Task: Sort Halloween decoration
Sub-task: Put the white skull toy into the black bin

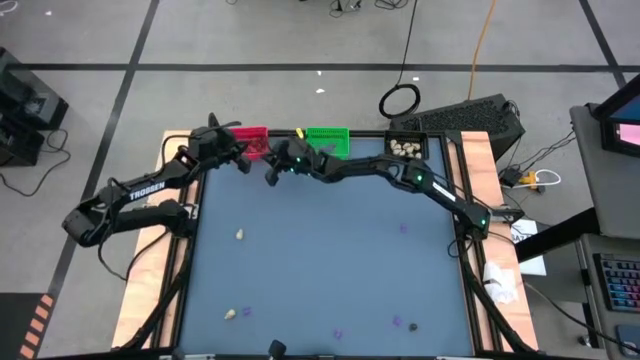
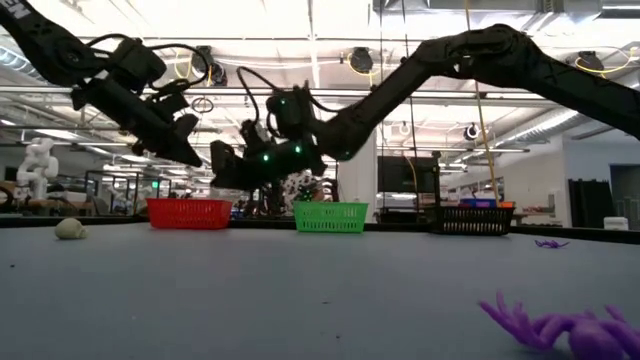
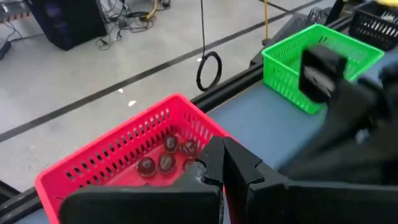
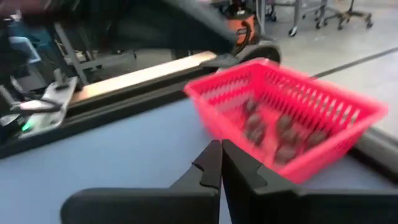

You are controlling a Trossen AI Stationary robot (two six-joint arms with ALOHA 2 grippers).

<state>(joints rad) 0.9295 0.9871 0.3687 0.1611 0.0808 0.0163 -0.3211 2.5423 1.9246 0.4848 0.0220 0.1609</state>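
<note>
Right hand [image 4: 221, 163] empty, just beside dark lumps [image 4: 273, 130] in red bin [image 4: 336, 140]

2 dark, jointed arms: the left arm [image 1: 135, 195] lettered TROSSEN in white, the right arm [image 1: 420, 180] dotted with green lights.

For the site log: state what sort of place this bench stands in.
Probably a robotics lab or workshop: bare tiled concrete floor with loose black cables, a white humanoid robot figure in the background, and grey desks with a computer keyboard beside the table.
</note>
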